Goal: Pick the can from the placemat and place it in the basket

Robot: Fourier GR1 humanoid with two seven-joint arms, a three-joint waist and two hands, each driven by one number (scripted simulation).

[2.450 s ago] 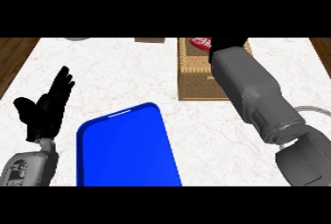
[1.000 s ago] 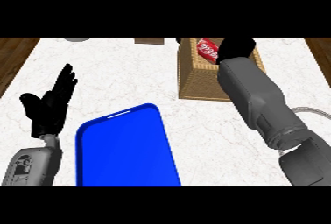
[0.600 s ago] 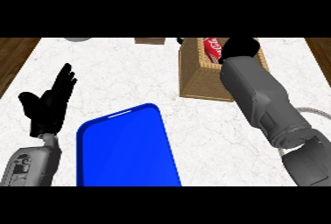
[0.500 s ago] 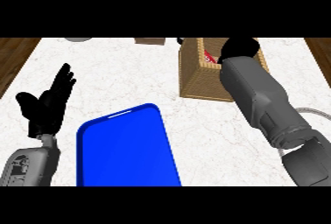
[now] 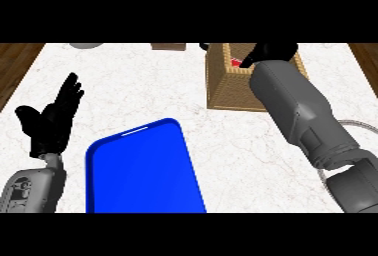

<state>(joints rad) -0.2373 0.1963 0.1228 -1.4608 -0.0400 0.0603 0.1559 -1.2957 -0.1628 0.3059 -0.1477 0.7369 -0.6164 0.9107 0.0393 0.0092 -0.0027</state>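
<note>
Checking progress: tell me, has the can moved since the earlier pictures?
Yes. The can has gone from in front of the right hand to down inside the basket, with only a red sliver showing.

The light is even and bright over the white marble counter top [image 5: 140, 85], without strong glare. The glossy blue rounded placemat [image 5: 140, 170] has a thin pale shine along its upper rim. Inside the brown woven basket [image 5: 232, 82] it is darker — the walls shade it. Shadows are soft and faint.
</note>
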